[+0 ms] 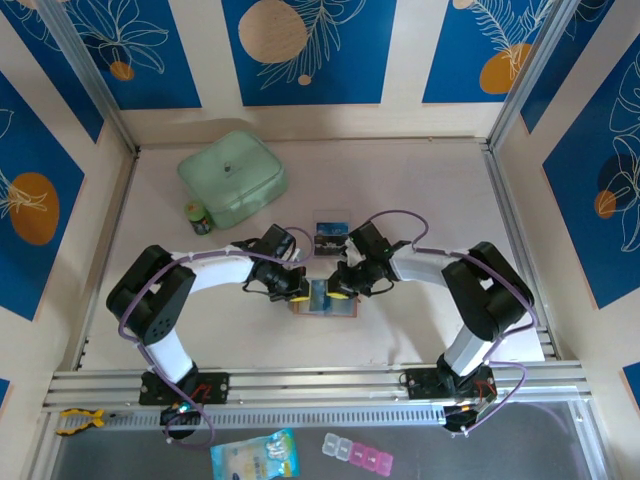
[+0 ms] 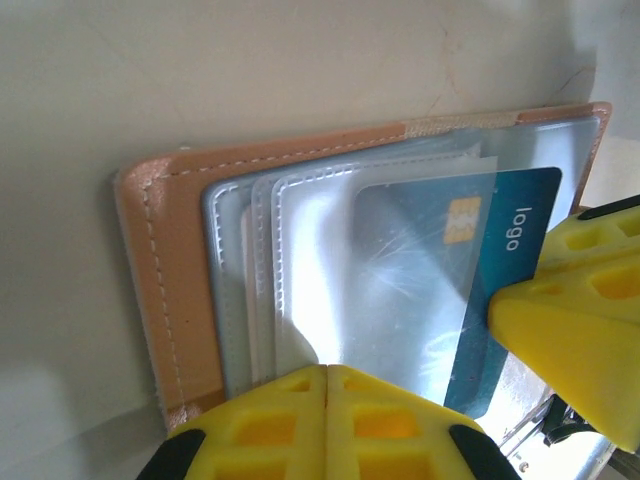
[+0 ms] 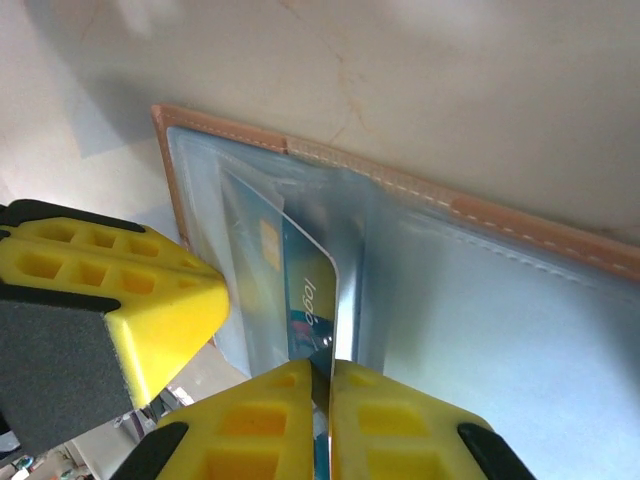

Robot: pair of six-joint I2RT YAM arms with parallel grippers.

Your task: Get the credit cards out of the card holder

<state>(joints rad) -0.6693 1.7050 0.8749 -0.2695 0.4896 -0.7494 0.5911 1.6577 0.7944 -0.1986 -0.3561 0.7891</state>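
The tan card holder (image 1: 322, 300) lies open on the table between both grippers, its clear sleeves facing up (image 2: 165, 260). A dark blue credit card (image 2: 505, 235) sticks partway out of a sleeve. My right gripper (image 3: 322, 372) is closing on that card's edge (image 3: 310, 285). My left gripper (image 2: 328, 375) is shut, its tips resting on the clear sleeves beside the card. In the top view the left gripper (image 1: 298, 288) and right gripper (image 1: 340, 284) meet over the holder. Another dark credit card (image 1: 329, 240) lies flat on the table just behind them.
A large mint-green case (image 1: 232, 178) sits at the back left with a small green jar (image 1: 198, 218) beside it. Panel walls close in the table on three sides. A blue packet (image 1: 254, 455) and a pink pill box (image 1: 358, 455) lie below the front rail.
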